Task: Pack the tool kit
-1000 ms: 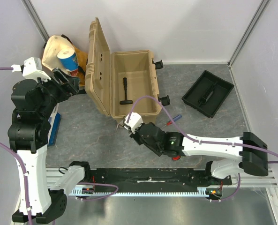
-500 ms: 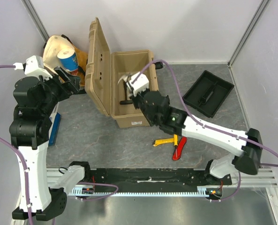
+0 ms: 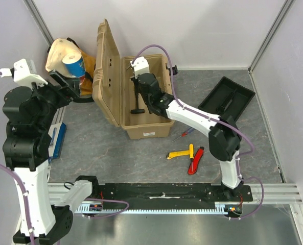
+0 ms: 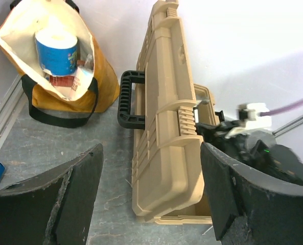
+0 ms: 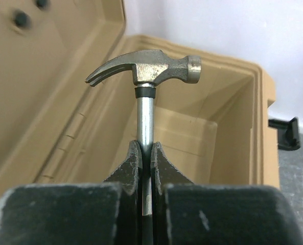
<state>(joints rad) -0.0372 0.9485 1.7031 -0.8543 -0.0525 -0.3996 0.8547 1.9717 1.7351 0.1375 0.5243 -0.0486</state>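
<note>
I'm clamping the right gripper [image 5: 145, 149] on the hammer [image 5: 146, 69] shaft, its head pointing away from the fingers, over the open toolbox [image 3: 147, 130] at upper centre. The left gripper [image 4: 151, 153] is hanging spread wide and empty, upper left, beside the lid.
</note>
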